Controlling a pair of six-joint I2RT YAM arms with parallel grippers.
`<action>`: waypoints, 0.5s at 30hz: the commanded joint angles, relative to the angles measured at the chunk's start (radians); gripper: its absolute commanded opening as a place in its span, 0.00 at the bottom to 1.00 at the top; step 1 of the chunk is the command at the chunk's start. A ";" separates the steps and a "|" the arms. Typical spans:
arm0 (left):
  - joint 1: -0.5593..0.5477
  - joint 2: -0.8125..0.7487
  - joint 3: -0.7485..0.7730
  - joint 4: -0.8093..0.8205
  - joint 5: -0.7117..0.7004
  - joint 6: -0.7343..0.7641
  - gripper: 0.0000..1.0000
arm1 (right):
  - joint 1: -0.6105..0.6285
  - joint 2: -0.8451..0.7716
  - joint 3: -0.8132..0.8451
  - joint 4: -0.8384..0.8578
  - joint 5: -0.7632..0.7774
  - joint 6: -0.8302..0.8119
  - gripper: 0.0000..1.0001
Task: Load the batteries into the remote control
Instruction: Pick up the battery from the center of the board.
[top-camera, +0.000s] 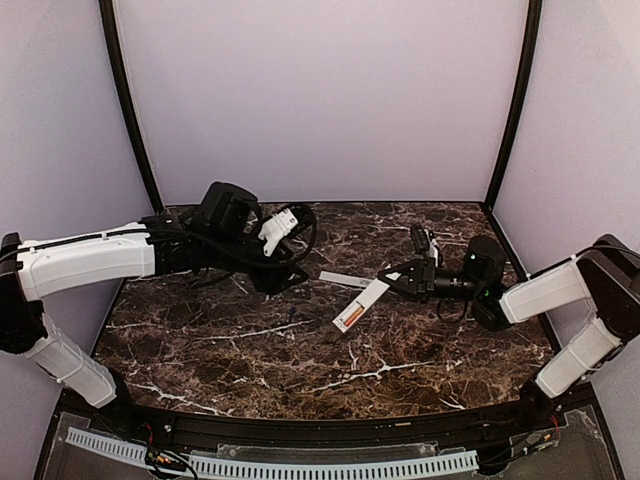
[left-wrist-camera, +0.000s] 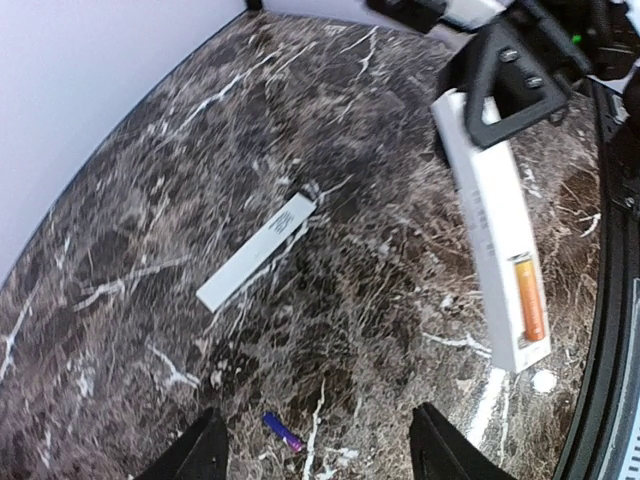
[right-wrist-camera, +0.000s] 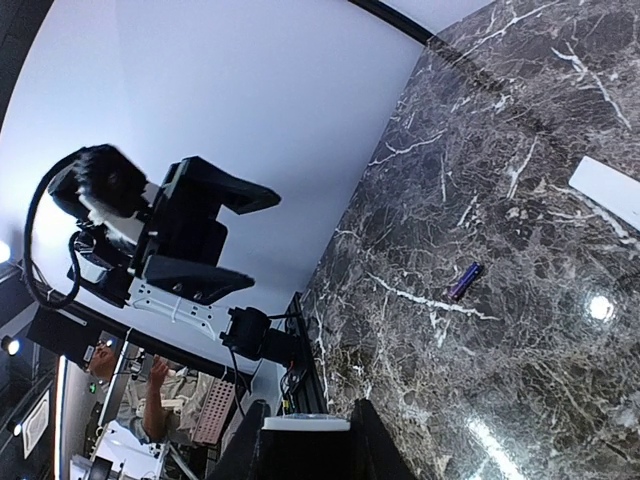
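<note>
My right gripper is shut on one end of the white remote control and holds it tilted above the table. The red-orange battery lies in the recess at the remote's free end. In the right wrist view the remote's edge sits between the fingers. The dark blue-purple battery lies loose on the marble, between and just ahead of my open, empty left gripper. It also shows in the right wrist view. The left gripper hovers left of the remote.
A flat white strip, like a battery cover, lies on the table between the grippers; it also shows in the left wrist view and the right wrist view. Dark marble table, lilac walls behind and at the sides.
</note>
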 joint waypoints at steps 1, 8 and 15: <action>0.084 0.055 0.015 -0.124 0.015 -0.205 0.62 | -0.025 -0.071 0.023 -0.200 -0.008 -0.149 0.00; 0.131 0.234 0.099 -0.254 0.004 -0.280 0.54 | -0.040 -0.148 0.046 -0.366 0.003 -0.264 0.00; 0.131 0.376 0.187 -0.353 -0.024 -0.296 0.51 | -0.043 -0.190 0.059 -0.449 0.007 -0.338 0.00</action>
